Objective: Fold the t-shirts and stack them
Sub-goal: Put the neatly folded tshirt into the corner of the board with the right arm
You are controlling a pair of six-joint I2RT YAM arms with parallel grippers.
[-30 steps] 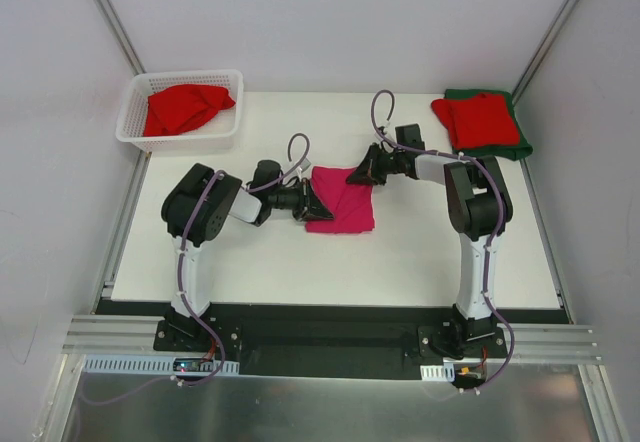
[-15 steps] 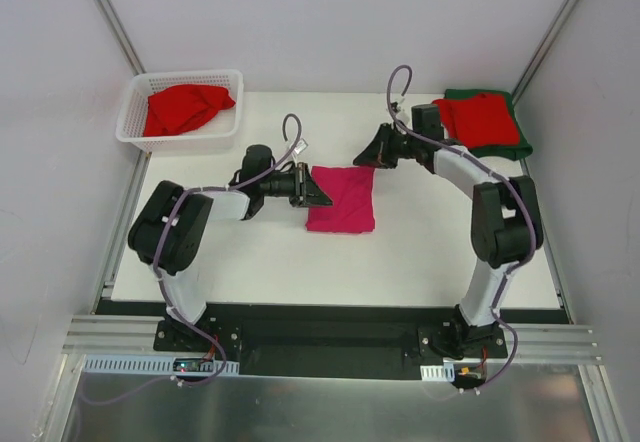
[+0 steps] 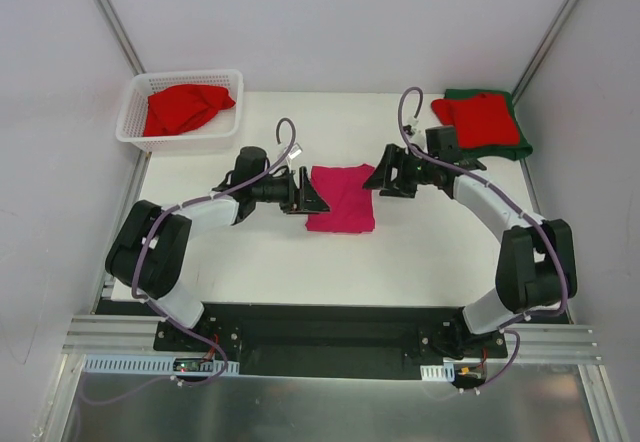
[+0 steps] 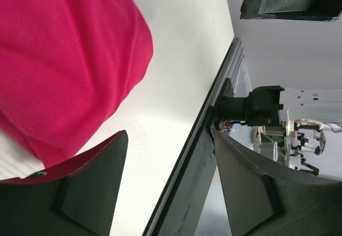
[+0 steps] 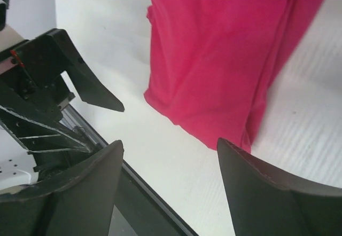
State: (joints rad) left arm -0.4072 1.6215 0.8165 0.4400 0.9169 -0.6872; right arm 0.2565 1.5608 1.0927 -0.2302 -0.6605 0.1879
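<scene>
A folded magenta-pink t-shirt (image 3: 342,199) lies flat in the middle of the white table (image 3: 400,252). My left gripper (image 3: 310,198) hangs open at the shirt's left edge, nothing between its fingers. On the shirt's upper right corner side my right gripper (image 3: 380,176) is open too and holds nothing. The left wrist view shows the pink shirt (image 4: 64,60) beyond the spread fingers (image 4: 91,188). The right wrist view shows the same shirt (image 5: 224,54) above its parted fingers (image 5: 267,193). A folded red t-shirt (image 3: 478,119) rests on a dark green t-shirt (image 3: 512,148) at the back right.
A white lattice basket (image 3: 133,104) at the back left holds a crumpled red t-shirt (image 3: 182,108). Grey walls enclose the table on three sides. A black rail and metal frame (image 3: 320,332) run along the near edge where the arm bases sit.
Both grippers went from shut to open and let go of the pink shirt. Both arms lifted up and drew back from the shirt, and the shirt now lies flat and squared.
</scene>
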